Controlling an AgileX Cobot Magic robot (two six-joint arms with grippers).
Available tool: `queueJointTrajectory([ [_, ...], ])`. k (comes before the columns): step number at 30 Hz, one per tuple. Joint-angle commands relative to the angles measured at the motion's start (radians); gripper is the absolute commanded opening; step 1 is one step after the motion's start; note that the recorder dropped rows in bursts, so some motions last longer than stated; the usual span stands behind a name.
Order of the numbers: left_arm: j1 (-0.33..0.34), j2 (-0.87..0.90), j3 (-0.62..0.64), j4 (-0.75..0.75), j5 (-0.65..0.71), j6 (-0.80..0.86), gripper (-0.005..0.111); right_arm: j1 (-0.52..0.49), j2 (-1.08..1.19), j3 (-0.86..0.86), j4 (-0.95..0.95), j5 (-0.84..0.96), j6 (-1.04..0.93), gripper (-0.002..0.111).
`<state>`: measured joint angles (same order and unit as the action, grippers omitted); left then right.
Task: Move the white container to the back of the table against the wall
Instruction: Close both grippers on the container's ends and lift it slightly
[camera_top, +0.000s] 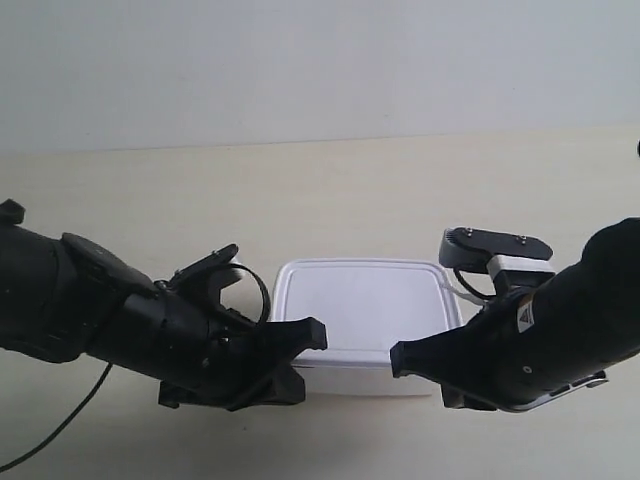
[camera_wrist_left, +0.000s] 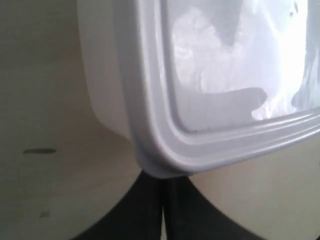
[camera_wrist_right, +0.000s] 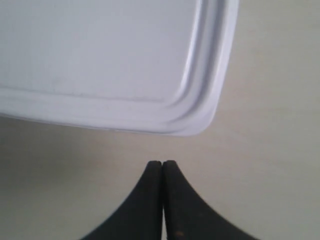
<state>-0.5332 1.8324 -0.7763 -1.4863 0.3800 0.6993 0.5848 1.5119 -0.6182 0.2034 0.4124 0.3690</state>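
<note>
The white container sits lidded on the cream table, near its front, well short of the grey wall. My left gripper is shut, and its tips press against the container's near left corner. My right gripper is also shut and sits just short of the container's near right corner, with a small gap of table between them. Nothing is held between either pair of fingers.
Bare table stretches from the container back to the wall. A black cable trails from the arm at the exterior view's left toward the front edge. A small dark speck marks the table.
</note>
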Motion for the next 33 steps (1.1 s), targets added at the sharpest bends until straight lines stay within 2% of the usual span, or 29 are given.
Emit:
queueJointTrajectory([
  [1,-0.006,0.026,-0.034,-0.015,0.001,0.001,0.0,-0.006,0.038,0.005,0.006,-0.048,-0.011,0.0],
  [20,-0.006,0.127,-0.139,-0.017,-0.007,0.001,0.0,-0.006,0.155,0.002,0.004,-0.236,-0.009,0.0],
  [27,-0.006,0.158,-0.188,-0.017,-0.007,0.001,0.0,-0.074,0.2,-0.034,-0.003,-0.245,-0.014,0.0],
  [33,-0.006,0.184,-0.246,-0.017,-0.013,0.001,0.0,-0.093,0.227,-0.07,-0.003,-0.259,-0.056,0.0],
])
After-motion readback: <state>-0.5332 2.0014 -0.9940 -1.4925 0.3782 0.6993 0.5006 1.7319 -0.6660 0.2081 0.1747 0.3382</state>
